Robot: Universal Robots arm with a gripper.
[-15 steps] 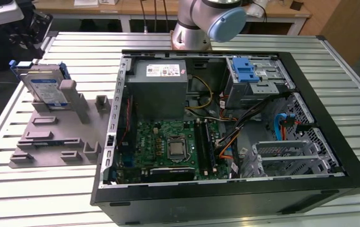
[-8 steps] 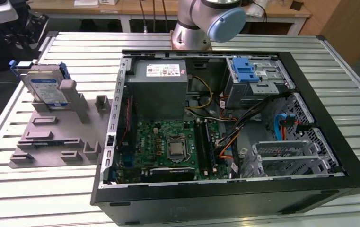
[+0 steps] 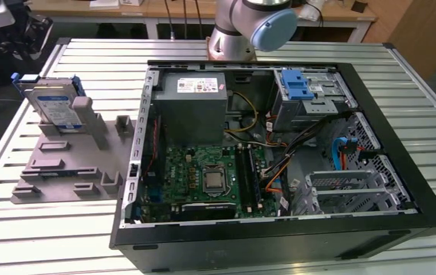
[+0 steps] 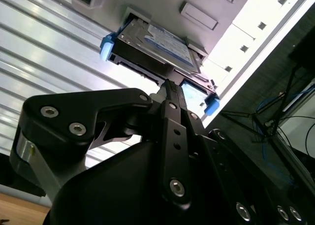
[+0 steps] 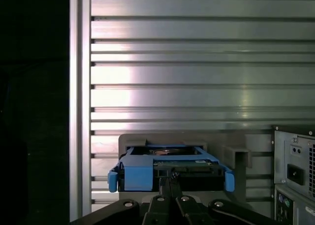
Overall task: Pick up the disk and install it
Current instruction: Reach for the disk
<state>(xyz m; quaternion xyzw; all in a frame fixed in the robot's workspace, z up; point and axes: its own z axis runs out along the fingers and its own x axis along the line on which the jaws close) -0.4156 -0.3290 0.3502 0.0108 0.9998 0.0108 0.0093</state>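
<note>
Disk: the disk (image 3: 57, 106) is a silver hard drive with a blue-and-white label in a blue plastic bracket. It stands on edge in a slot at the far end of a grey holder fixture (image 3: 73, 166).
Disk location: it is on the slatted metal table (image 3: 50, 240), to the exterior view's left of the open computer case (image 3: 279, 232) and apart from it.
Disk in wrist views: its bracketed end faces the camera in the first wrist view (image 5: 170, 168). In the second wrist view (image 4: 157, 43) its labelled face and blue corners show past the gripper.
Gripper: the gripper (image 5: 167, 178) has its black fingers (image 4: 172, 107) drawn together with nothing between them. The tips point toward the disk without touching it.
Arm: the robot arm (image 3: 248, 23) rises at the far edge of the table, behind the case.
Case interior: a grey power supply box (image 3: 195, 109) sits above a green motherboard (image 3: 202, 177). A metal drive cage (image 3: 309, 100) with a blue latch (image 3: 298, 86) sits in the far corner on the exterior view's right.
</note>
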